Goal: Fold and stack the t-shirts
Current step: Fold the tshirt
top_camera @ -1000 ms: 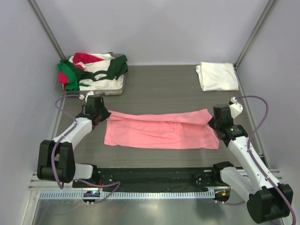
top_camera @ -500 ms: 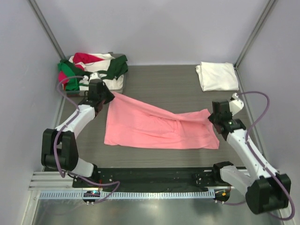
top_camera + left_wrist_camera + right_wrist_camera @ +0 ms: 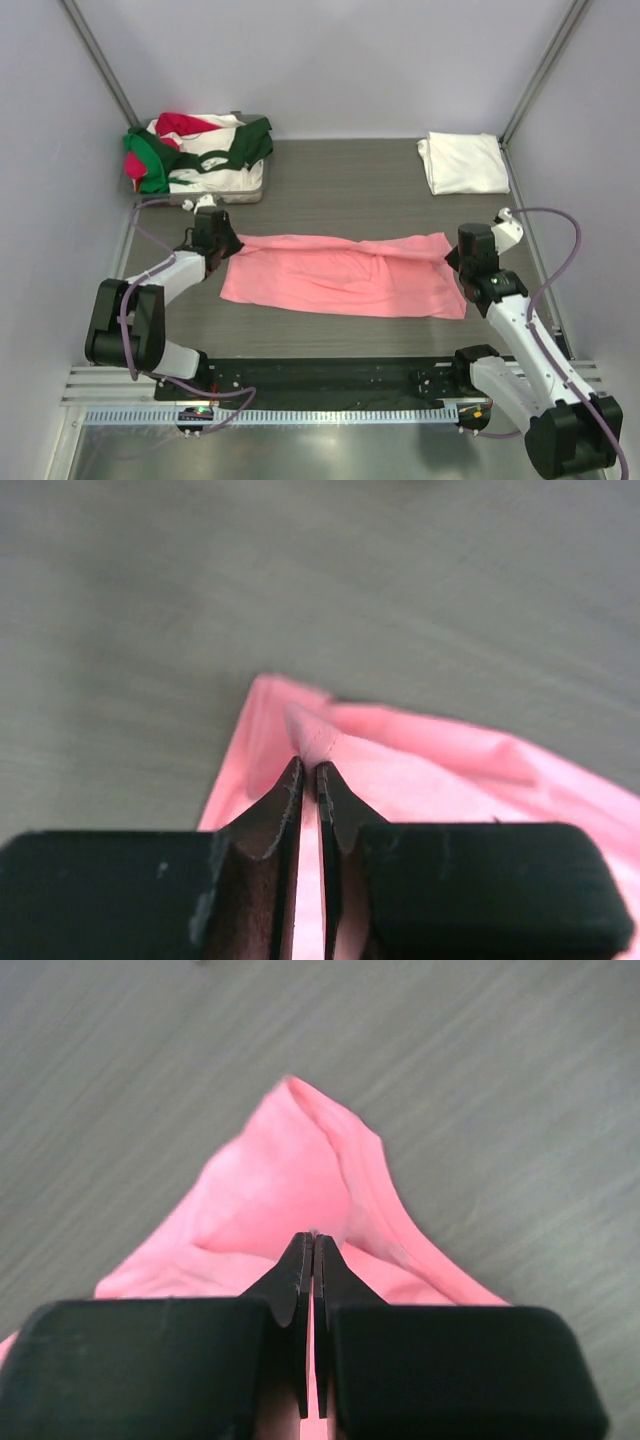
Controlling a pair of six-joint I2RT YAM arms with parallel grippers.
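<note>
The salmon-pink t-shirt (image 3: pixel 340 275) lies as a long folded band across the middle of the table. My left gripper (image 3: pixel 222 245) is shut on its far left corner; the wrist view shows pink cloth (image 3: pixel 400 770) pinched between the closed jaws. My right gripper (image 3: pixel 452 255) is shut on the far right corner, pink cloth (image 3: pixel 270 1180) bunched at the tips. A folded white t-shirt (image 3: pixel 462 162) lies at the back right. A heap of dark green, red and white t-shirts (image 3: pixel 200 150) lies at the back left.
The heap of shirts rests on a shallow clear tray (image 3: pixel 250 190) at the back left. Grey walls and slanted frame posts (image 3: pixel 100 60) close in the table. A black rail (image 3: pixel 330 375) runs along the near edge.
My left gripper lifted the shirt's left corner back toward the tray, then brought it forward and down again. The shirt lies flat as a band again. The right gripper barely moved.
</note>
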